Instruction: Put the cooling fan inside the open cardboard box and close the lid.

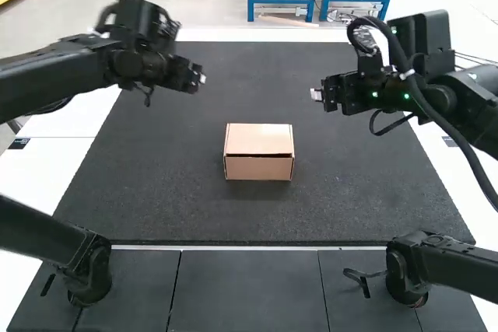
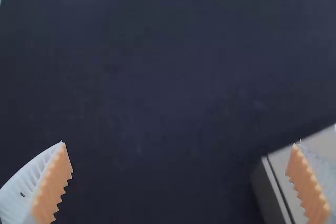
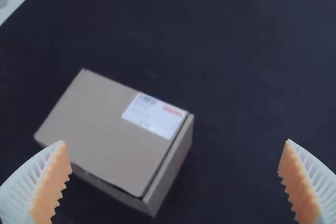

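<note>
High view: cardboard box (image 1: 259,150) lies between spread left gripper (image 1: 200,78) and spread right gripper (image 1: 314,95).

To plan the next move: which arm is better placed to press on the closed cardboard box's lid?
Probably right. The right gripper, open, looks down at the cardboard box between its fingers; the left gripper, also open, looks mostly at bare mat.

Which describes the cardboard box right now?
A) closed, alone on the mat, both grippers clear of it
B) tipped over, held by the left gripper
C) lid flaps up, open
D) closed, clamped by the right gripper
A: the cardboard box stands upright on the black mat with its top flat and shut. The left gripper and right gripper hang open, apart from it on either side.
</note>
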You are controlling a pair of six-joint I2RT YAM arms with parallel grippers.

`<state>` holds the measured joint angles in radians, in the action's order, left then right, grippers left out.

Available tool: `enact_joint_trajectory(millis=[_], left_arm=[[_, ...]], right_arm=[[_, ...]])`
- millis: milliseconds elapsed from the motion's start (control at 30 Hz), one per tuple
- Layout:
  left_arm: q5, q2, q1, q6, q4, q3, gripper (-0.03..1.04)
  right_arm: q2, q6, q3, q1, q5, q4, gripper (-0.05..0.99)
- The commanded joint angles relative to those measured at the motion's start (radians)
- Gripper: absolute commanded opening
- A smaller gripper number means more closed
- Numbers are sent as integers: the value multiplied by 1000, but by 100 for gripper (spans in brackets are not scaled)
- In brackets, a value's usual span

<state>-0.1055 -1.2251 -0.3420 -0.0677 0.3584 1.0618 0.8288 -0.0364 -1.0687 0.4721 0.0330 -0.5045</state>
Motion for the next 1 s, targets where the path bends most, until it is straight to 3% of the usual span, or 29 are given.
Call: enact_joint_trajectory(millis=[0, 200, 467, 633, 767, 967], left_arm=[[-2, 122, 17, 9, -90, -57, 96], [-23, 320, 38, 75, -297, -247, 96], [-17, 533, 66, 78, -372, -391, 96], [-36, 625, 69, 72, -441, -494, 96], [-56, 760, 107, 75, -538, -603, 96], [-49, 940, 144, 80, -579, -723, 96]], right_arm=[[-42, 158, 19, -29, -41, 12, 91], [-99, 150, 76, -138, -24, 77, 91], [-189, 99, 185, -170, -18, 230, 91], [-241, 182, 243, -182, -22, 281, 91], [-318, 182, 348, -182, -35, 356, 91], [-418, 159, 535, -184, -36, 478, 91]])
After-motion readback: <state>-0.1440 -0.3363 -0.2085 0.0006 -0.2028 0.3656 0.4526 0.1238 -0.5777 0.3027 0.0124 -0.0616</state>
